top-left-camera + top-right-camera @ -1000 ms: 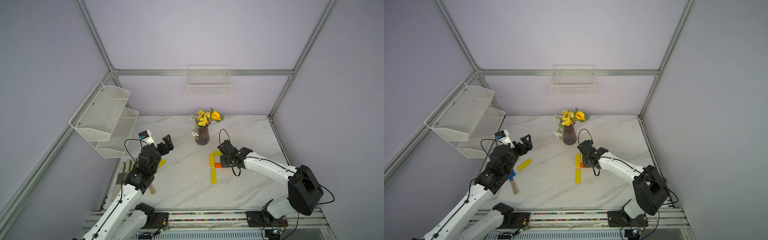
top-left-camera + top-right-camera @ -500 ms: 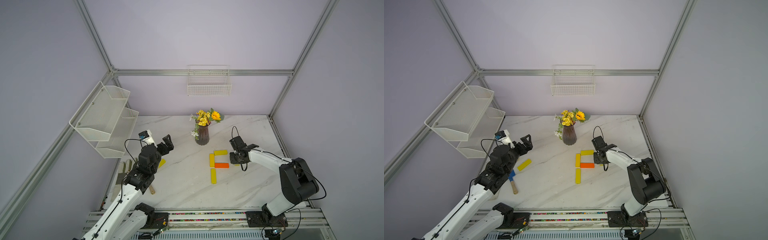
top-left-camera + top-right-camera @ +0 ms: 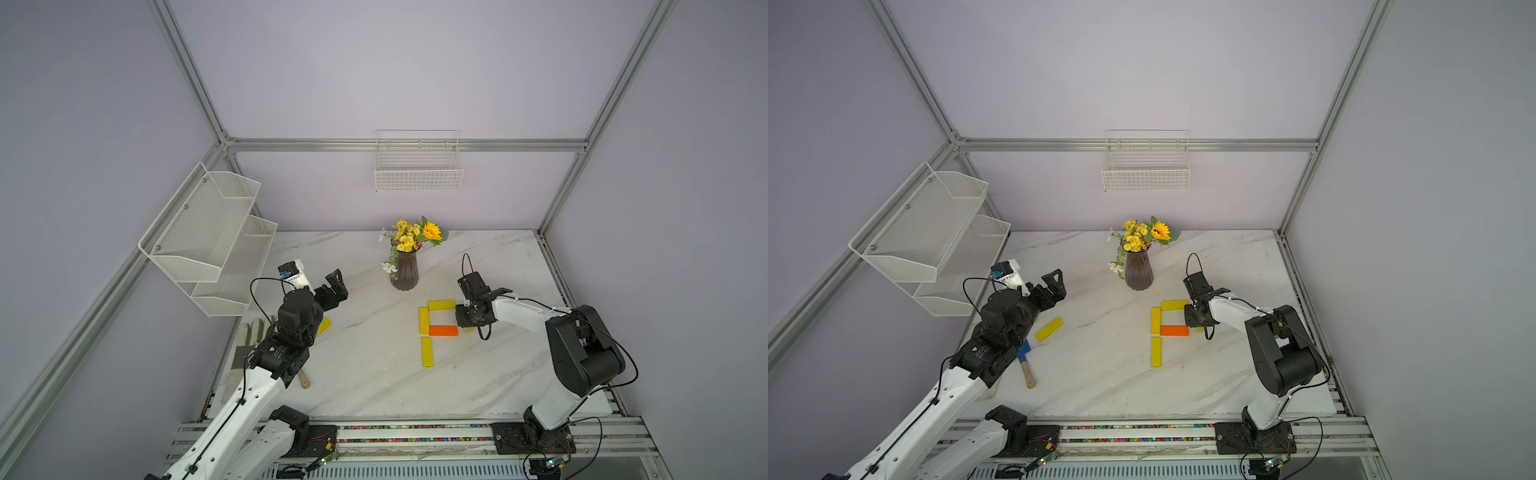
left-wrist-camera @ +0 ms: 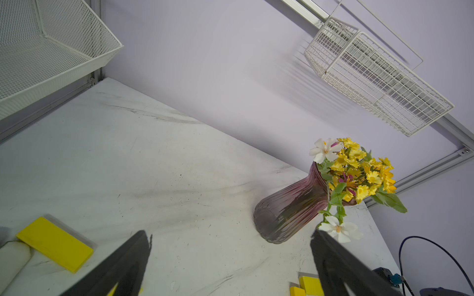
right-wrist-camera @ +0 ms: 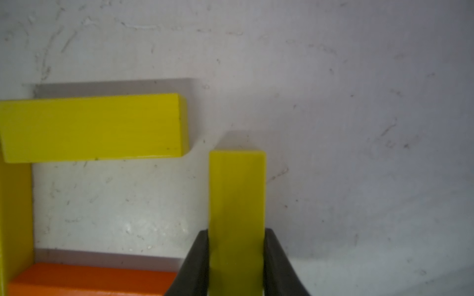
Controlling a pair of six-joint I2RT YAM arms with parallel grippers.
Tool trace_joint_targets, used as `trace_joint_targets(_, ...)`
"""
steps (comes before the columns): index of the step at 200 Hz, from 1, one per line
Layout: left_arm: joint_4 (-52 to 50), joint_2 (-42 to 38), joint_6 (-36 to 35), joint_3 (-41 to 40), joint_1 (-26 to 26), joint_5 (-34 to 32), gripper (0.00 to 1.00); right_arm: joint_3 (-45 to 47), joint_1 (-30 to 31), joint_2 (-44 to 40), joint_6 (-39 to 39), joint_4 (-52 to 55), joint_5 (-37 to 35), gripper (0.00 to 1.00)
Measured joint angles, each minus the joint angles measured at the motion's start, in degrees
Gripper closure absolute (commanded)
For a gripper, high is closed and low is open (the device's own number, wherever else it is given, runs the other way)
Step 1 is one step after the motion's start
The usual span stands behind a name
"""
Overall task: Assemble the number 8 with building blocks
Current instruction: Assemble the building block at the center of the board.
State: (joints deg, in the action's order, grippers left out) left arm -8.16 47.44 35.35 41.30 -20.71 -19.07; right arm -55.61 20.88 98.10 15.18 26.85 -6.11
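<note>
Marbled white table (image 3: 374, 386) is carrying everything, and I am starting at the right pincer (image 5: 236, 230). Its jaws are clamping narrow on the long sides of a yellow bar (image 5: 237, 189), gripping it near one end, low over the table; whether the bar is touching down I cannot tell. Just beside its free end the top bar (image 5: 92, 128) is lying crosswise with a small gap between them, and the orange bar (image 5: 89, 279) is sitting next to the gripped end. The upper left bar (image 5: 15, 210) is joining those two, and the lower left bar (image 3: 427, 351) is lying in line beyond it. I am judging the number 8 (image 3: 443, 331) about half built, with the upper right stroke now being placed. The next move is calling for a small slide toward the top bar's corner, squaring up, then letting go without dragging. Well apart, the left pincer (image 4: 229, 238) is hanging wide open and empty, near a spare yellow bar (image 3: 1049, 329) that is waiting beside the blue trowel (image 3: 1023, 357).
</note>
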Motion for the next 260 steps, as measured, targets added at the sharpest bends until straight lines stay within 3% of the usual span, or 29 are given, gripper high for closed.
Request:
trace_joint_targets(78,0.0,0.0,0.0,0.0,0.0,0.0,0.00,-0.3,0.0,0.6,-0.1,-0.3,1.1,0.60)
trace_joint_targets(130,0.0,0.0,0.0,0.0,0.0,0.0,0.00,-0.3,0.0,0.6,-0.1,-0.3,2.5,0.64)
trace_joint_targets(260,0.0,0.0,0.0,0.0,0.0,0.0,0.00,0.1,-0.2,-0.3,0.2,0.0,4.7,0.56)
